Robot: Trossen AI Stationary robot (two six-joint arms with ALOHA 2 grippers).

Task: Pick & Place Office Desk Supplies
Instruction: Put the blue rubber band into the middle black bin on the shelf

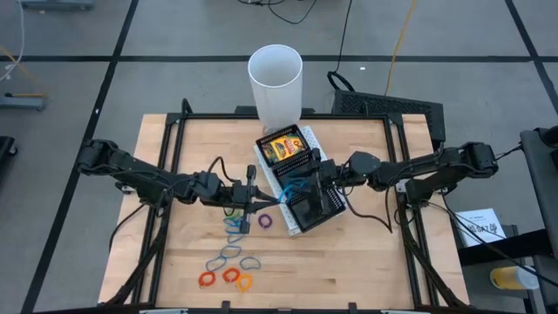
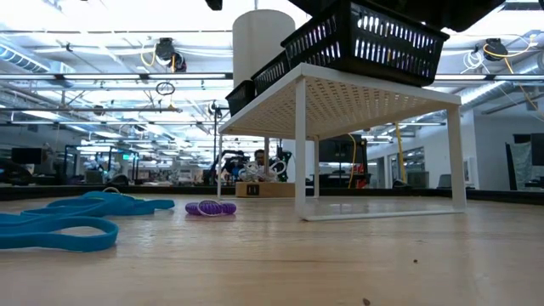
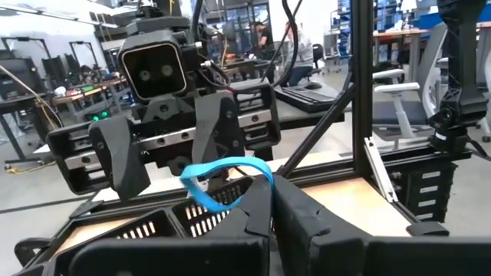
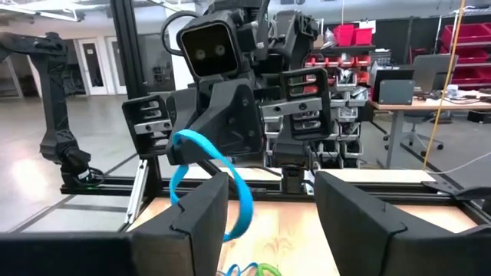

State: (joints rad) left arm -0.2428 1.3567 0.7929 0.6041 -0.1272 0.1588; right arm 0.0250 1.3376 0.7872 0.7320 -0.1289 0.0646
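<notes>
1. The left gripper (image 1: pixel 277 200) hangs over the middle of the tabletop (image 1: pixel 174 157), at the black mesh tray (image 1: pixel 316 209), its fingers pinched together on a blue rubber band (image 3: pixel 222 178).
2. The right gripper (image 1: pixel 301 188) faces it above the tray, fingers spread apart and empty, the band's loop just beside one finger (image 4: pixel 201 211).
3. Crayon boxes (image 1: pixel 286 146) lie in the tray's far compartment.
4. More loose bands (image 1: pixel 228 262) lie toward the tabletop's near edge.

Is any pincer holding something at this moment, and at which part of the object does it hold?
The left pincer is shut on a blue rubber band, pinching one end of the loop; the rest hangs free. The right pincer, facing it above the black tray, is open and holds nothing.
</notes>
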